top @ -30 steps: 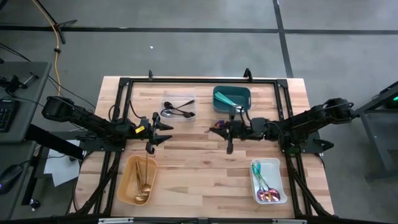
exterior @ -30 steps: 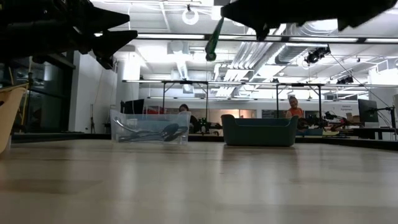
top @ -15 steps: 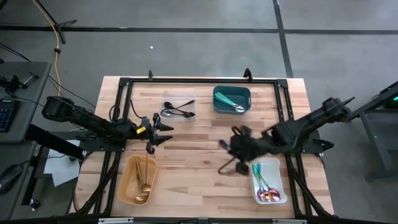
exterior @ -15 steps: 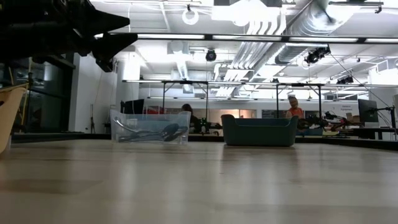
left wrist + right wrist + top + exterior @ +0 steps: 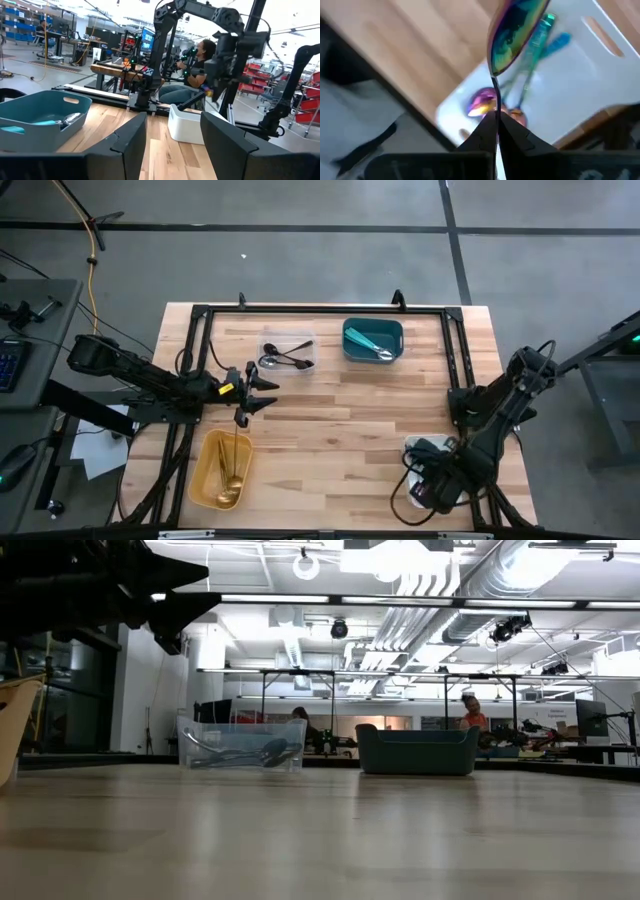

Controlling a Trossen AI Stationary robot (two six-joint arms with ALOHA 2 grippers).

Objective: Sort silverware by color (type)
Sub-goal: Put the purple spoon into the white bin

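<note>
Right tool (image 5: 496, 131) is clamped on an iridescent spoon (image 5: 516, 31), holding it over the white bin (image 5: 580, 90) at the counter's (image 5: 330, 410) near right corner, where more iridescent pieces lie. Left tool (image 5: 262, 391) hangs with fingers apart and empty, above the counter just beyond the yellow bin (image 5: 203, 472) of gold spoons (image 5: 232, 478). Black spoons (image 5: 285, 358) sit in the clear bin (image 5: 306, 363), teal-handled ones (image 5: 370, 343) in the teal bin (image 5: 352, 330).

Your left gripper (image 5: 262, 391) hovers at the left centre of the overhead frame, fingers spread apart. Your right gripper (image 5: 422, 488) hangs at the lower right, fingers pinched together, arm folded sharply back.
</note>
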